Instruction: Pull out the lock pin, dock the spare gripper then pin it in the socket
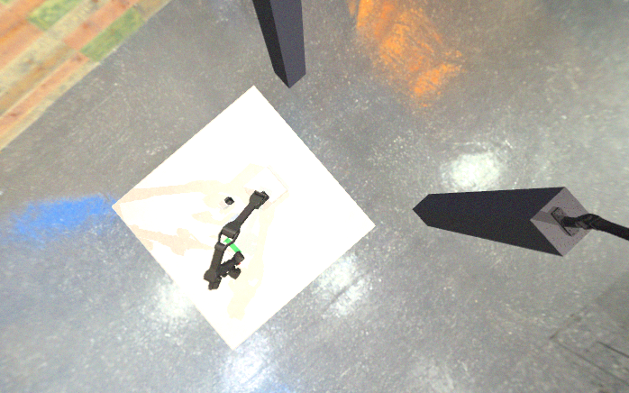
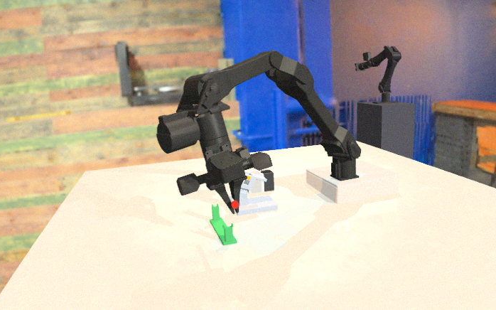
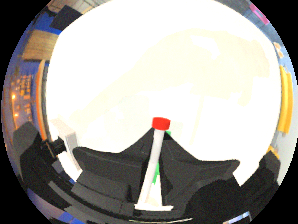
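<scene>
My gripper (image 2: 235,212) (image 3: 155,131) is shut on the lock pin. The pin's red head (image 2: 234,204) (image 3: 161,123) shows at the fingertips, and its pale shaft (image 3: 152,167) runs back between the fingers in the wrist view. The pale mount (image 2: 256,207) stands behind the fingers in the exterior view, partly hidden by them; the fingers and pin overlap its edge there, and I cannot tell whether they touch it. A pale body with a black end (image 1: 229,200) (image 2: 268,180) is at the mount's top; whether this is the spare gripper docked in the socket is unclear. The pin's far end is not clear.
An empty green cradle (image 1: 233,246) (image 2: 218,228) with two uprights stands on the white table (image 1: 307,229) (image 2: 126,269), in front of the fingers in the exterior view. The arm's pale base block (image 1: 278,184) (image 2: 369,188) is beyond the mount. Dark pedestals stand off the table.
</scene>
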Robot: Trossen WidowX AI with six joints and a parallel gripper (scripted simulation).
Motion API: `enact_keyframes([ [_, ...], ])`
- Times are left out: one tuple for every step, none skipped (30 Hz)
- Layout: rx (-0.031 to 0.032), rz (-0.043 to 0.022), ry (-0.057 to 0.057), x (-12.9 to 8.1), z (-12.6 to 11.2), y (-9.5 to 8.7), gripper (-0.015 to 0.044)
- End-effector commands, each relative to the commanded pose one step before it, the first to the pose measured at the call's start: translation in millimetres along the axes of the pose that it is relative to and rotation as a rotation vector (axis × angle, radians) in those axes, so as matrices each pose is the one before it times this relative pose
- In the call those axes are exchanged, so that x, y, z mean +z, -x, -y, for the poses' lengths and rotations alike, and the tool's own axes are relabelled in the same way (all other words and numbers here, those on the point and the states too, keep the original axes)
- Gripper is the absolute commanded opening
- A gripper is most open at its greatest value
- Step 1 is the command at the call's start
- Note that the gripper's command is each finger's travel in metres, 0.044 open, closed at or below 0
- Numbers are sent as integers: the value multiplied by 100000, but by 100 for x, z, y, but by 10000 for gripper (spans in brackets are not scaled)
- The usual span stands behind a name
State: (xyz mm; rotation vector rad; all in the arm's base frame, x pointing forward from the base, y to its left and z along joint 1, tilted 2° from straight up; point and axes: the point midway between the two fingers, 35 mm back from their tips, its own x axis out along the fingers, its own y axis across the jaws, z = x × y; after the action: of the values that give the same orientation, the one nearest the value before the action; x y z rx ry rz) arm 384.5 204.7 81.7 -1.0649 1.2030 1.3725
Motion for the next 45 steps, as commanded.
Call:
enact_keyframes([
  [-950, 19, 632, 87, 256, 141, 0],
  [113, -8, 3, -21, 29, -151, 0],
  [117, -9, 3, -22, 29, -156, 0],
  [129, -23, -2, -21, 32, -152, 0],
  [128, -23, -2, -21, 32, -150, 0],
  [127, -23, -2, -21, 31, -149, 0],
  [128, -23, -3, -21, 31, -151, 0],
  [1, 14, 13, -14, 20, -98, 0],
  [1, 19, 18, -20, 27, -137, 0],
  [-8, 20, 18, -22, 30, -150, 0],
  [-9, 20, 19, -23, 30, -157, 0],
  [-32, 26, 19, -21, 28, -141, 0],
  [-32, 26, 19, -21, 28, -143, 0],
  [-29, 21, 16, -21, 25, -137, 0],
  [-30, 21, 17, -21, 25, -140, 0],
  [-33, 20, 15, -20, 25, -137, 0],
  [-34, 20, 16, -21, 25, -141, 0],
  [-20, 13, 11, -21, 26, -142, 0],
  [-20, 13, 11, -22, 26, -143, 0],
  [-14, 9, 9, -21, 26, -143, 0],
  [-14, 9, 9, -22, 26, -144, 0],
  [-15, 9, 9, -21, 26, -142, 0],
  [-16, 9, 9, -22, 26, -144, 0],
  [-19, 10, 10, -21, 25, -141, 0],
  [-19, 10, 10, -22, 25, -144, 0],
  [-21, 10, 10, -21, 25, -141, 0],
  [-21, 11, 10, -22, 25, -144, 0],
  [-19, 9, 9, -21, 25, -142, 0],
  [-19, 10, 9, -22, 25, -144, 0],
  [-17, 9, 8, -21, 25, -143, 0],
  [-17, 9, 9, -22, 25, -145, 0],
  [-16, 8, 8, -21, 25, -143, 0],
  [-16, 8, 8, -22, 25, -145, 0],
  [-15, 8, 8, -21, 25, -143, 0],
  [-16, 8, 8, -22, 25, -145, 0],
  [-15, 7, 8, -22, 25, -143, 0],
  [-15, 8, 8, -22, 25, -146, 0],
  [-15, 7, 7, -22, 25, -144, 0],
  [-15, 7, 8, -22, 25, -146, 0],
  [-13, 6, 7, -22, 25, -145, 0],
  [-13, 6, 7, -22, 25, -147, 0],
  [-10, 5, 6, -21, 25, -142, 0],
  [-11, 5, 7, -22, 24, -144, 0],
  [-10, 5, 6, -22, 23, -141, 0],
  [-10, 5, 6, -22, 23, -141, 0],
])
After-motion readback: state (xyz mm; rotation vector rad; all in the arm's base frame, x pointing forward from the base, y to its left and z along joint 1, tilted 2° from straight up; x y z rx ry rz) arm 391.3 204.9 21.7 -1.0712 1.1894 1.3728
